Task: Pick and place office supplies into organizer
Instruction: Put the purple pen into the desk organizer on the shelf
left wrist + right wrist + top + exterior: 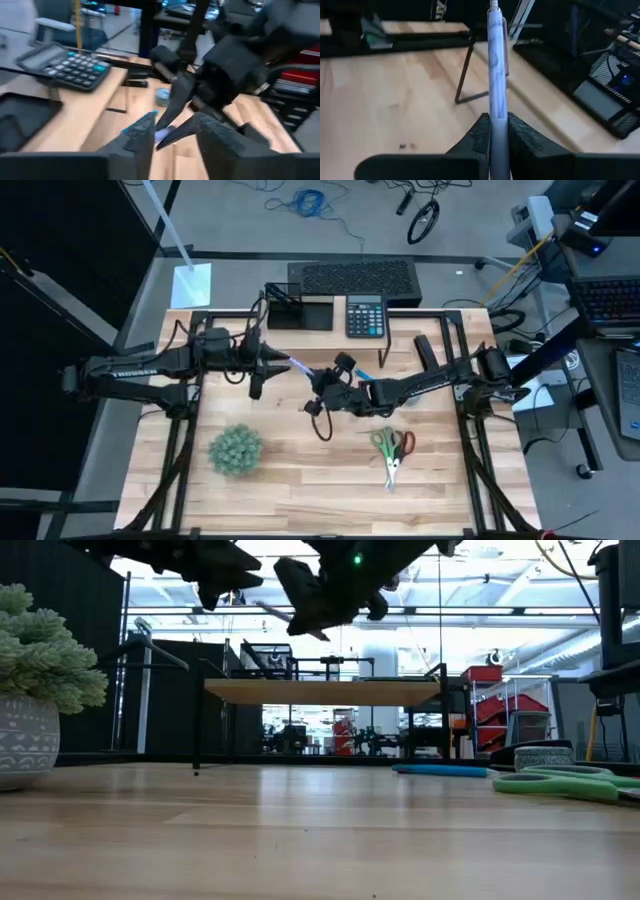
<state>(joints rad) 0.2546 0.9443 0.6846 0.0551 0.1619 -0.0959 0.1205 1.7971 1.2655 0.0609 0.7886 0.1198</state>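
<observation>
Right gripper (498, 131) clamped on blue pen (497, 75), mid-table, meeting left gripper (262, 366), fingers apart. Misaligned handover could drop pen.

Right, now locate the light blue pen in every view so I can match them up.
High view: the pen is mid-table, between the left claw and the right claw.
Low view: the pen is a pale streak up top, left of centre.
Left wrist view: the pen is low, near centre.
Right wrist view: the pen runs up the centre.
Shared landmark: the right claw gripping it.
</observation>
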